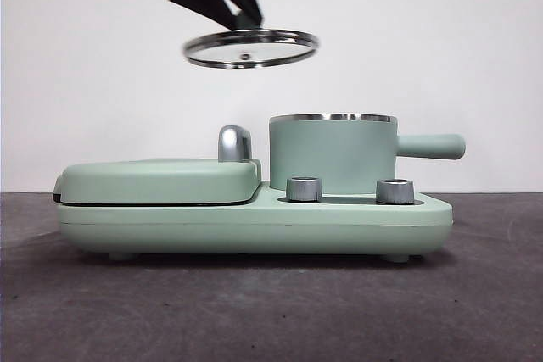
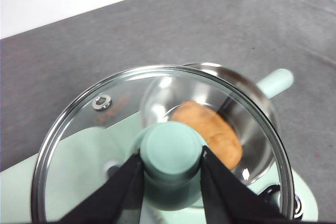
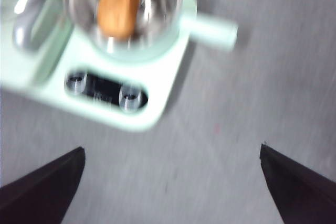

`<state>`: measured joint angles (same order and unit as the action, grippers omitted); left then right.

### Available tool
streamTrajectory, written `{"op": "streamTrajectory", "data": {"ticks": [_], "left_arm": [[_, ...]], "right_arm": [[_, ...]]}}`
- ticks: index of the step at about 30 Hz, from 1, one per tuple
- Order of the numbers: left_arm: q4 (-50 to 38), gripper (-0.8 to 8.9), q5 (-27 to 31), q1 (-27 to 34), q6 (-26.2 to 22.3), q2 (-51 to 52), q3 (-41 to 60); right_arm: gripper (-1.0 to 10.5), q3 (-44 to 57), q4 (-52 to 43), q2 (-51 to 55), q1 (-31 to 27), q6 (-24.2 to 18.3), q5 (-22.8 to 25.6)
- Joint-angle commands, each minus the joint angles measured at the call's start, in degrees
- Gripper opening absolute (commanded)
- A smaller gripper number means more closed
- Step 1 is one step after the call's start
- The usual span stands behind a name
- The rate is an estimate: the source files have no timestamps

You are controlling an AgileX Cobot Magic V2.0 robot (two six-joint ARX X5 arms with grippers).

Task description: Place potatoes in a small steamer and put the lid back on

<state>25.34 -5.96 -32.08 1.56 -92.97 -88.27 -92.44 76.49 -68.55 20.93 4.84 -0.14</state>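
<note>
The orange-brown potato (image 2: 210,132) lies inside the mint-green small steamer (image 1: 333,153), seen through the glass in the left wrist view and blurred in the right wrist view (image 3: 119,3). My left gripper (image 2: 171,160) is shut on the green knob of the glass lid (image 1: 250,47) and holds it tilted in the air, above and left of the steamer. In the front view that gripper (image 1: 242,19) is the dark shape at the top. My right gripper (image 3: 170,171) is open and empty, high above the table beside the appliance.
The steamer sits on a mint-green appliance base (image 1: 254,222) with two steel dials (image 1: 304,189) and a closed flat griddle cover (image 1: 157,180) on its left with a steel handle (image 1: 234,143). The steamer's side handle (image 1: 433,146) points right. Grey table surface lies all around.
</note>
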Motion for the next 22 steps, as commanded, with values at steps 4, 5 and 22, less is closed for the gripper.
{"op": "streamTrajectory", "data": {"ticks": [4, 5, 22], "left_arm": [[-2.64, 0.06, -0.07, -2.86, 0.44, -4.28, -5.38], [-2.89, 0.06, -0.04, -3.26, 0.46, -5.01, -5.99], [-2.60, 0.06, 0.13, -6.47, 0.13, -16.81, -17.35]], "right_arm": [[5.5, 15.56, -8.17, 20.11, 0.31, 0.04, -5.11], [5.5, 17.77, -8.76, 23.30, 0.31, 0.31, -6.10], [5.5, 24.68, -8.81, 47.76, 0.26, 12.79, -11.02]]}}
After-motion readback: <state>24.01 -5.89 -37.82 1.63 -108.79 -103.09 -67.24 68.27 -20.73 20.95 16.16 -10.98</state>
